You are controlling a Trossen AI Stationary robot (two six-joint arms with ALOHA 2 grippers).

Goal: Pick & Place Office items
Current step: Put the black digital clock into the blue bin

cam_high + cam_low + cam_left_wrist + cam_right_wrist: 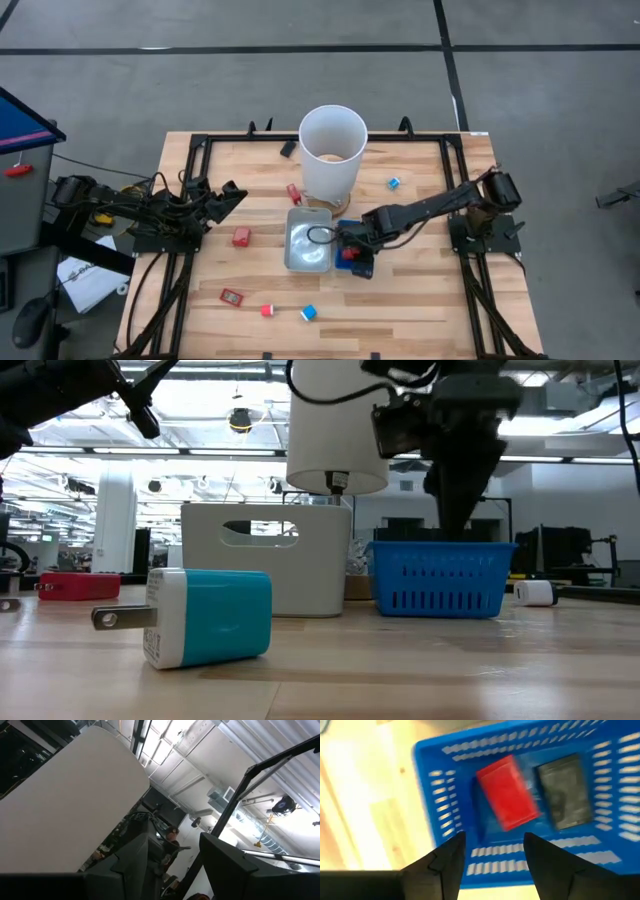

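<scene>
The right gripper hangs just above the blue basket, which sits near the middle of the counter, touching or just beside the clear silvery tray; its fingers stand apart with nothing between them; inside the basket lie a red block and a black block, side by side on the floor of it, so two of the office items look already placed.

The left gripper waits at the left edge of the counter, tilted upward toward the ceiling; its fingers show a gap between them and hold nothing that I can see.

The remaining items are scattered well apart: a red piece left of the silvery tray, another red clip near the front left, a small red piece and a blue-and-white plug at the near edge, a blue piece to the right of the tall white bin, a black piece at the far side, and a red one just beside the bin's foot.

Risks, as I judge them: the gripper is close to the basket's rim, so a sideways move before lifting could catch the wall and drag or tip the light basket, spilling both blocks; the arm also lies across the counter near the bin, and a wide swing toward the far pieces could knock it; the tiny clips may slip from fingers that close off-centre.
</scene>
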